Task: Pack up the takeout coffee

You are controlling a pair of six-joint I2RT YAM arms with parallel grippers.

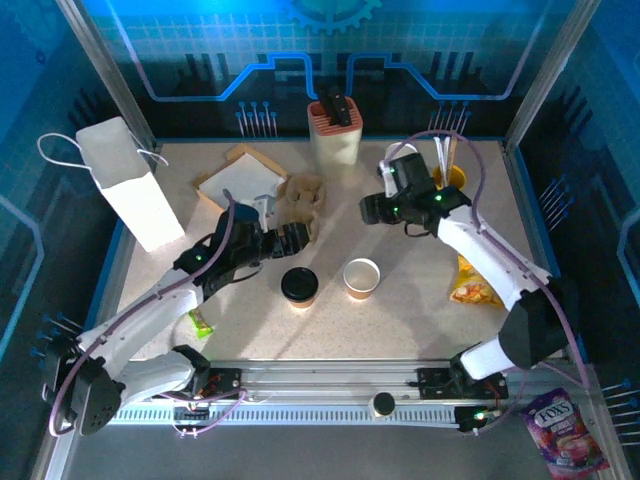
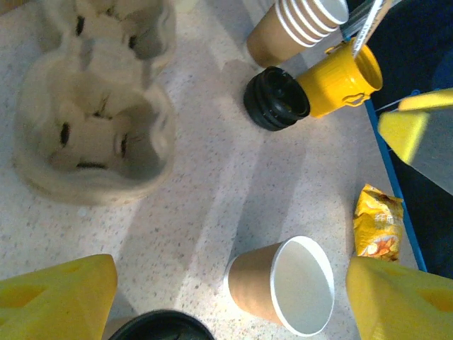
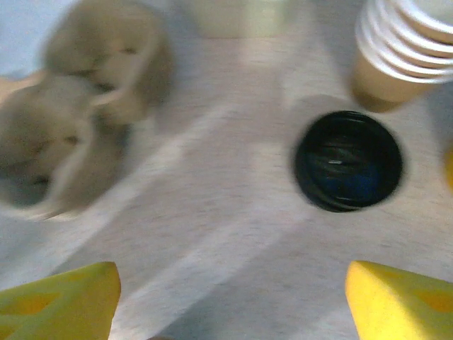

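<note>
One lidded cup (image 1: 299,287) and one open cup (image 1: 361,278) stand mid-table, near the empty carrier (image 1: 301,196). The left gripper (image 1: 294,238) and right gripper (image 1: 372,209) hover spread wide, holding nothing. Packing appears barely begun.

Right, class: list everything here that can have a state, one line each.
Lidded cup, upright, closed.
Open cup, upright, lidless, empty.
Carrier, empty.
Cup stack, nested, lidless.
Left gripper, jaws open.
Right gripper, jaws open.
</note>
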